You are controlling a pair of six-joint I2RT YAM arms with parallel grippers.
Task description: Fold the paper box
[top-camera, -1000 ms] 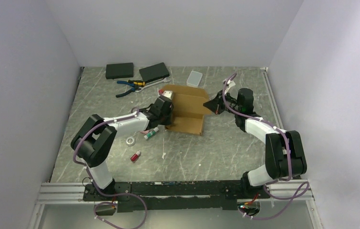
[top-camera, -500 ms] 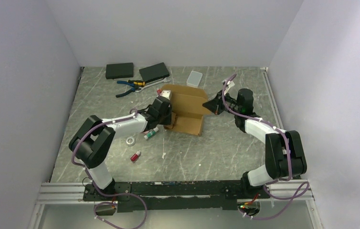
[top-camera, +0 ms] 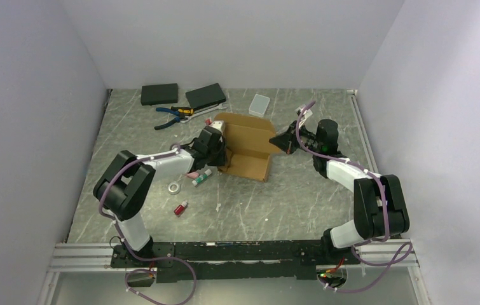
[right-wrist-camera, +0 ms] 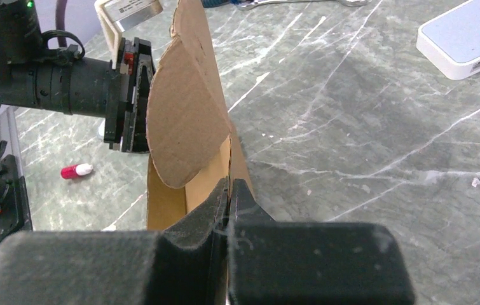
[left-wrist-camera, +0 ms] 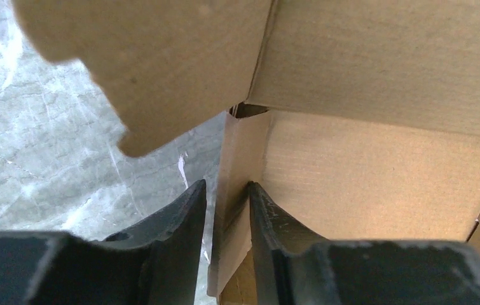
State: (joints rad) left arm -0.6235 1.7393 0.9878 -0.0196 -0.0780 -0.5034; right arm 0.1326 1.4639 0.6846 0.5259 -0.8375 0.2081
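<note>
Grey stone-patterned worktop (top-camera: 288, 197) lies nearest us, matte and veined with white. On its near left we see a small red bottle with a pale cap (top-camera: 180, 208), a little silvery ring (top-camera: 174, 187) and a slim tube with green and white markings (top-camera: 202, 177).

Just beyond the tube sits the paper box (top-camera: 248, 145). It is plain brown corrugated cardboard, die-cut and half raised, with a flat floor panel, an upright back wall, thin side walls and round-edged flaps. It rests mid-worktop between the two arms.

The left arm reaches forward from its base with the elbow bent high and the forearm running low toward the box. The left gripper (left-wrist-camera: 226, 185) is closing on the thin upright left wall, one black finger on each side. The right arm bends in from the right, its wrist turned toward the box. The right gripper (right-wrist-camera: 230, 184) has its padded fingers pressed together on the back wall's right edge.

Farther back lie a translucent white plastic case (top-camera: 259, 105), blue-and-yellow-handled pliers (top-camera: 173, 114), a flat black rectangular box (top-camera: 159, 94) and a second flat black box (top-camera: 205, 95) near it.
</note>
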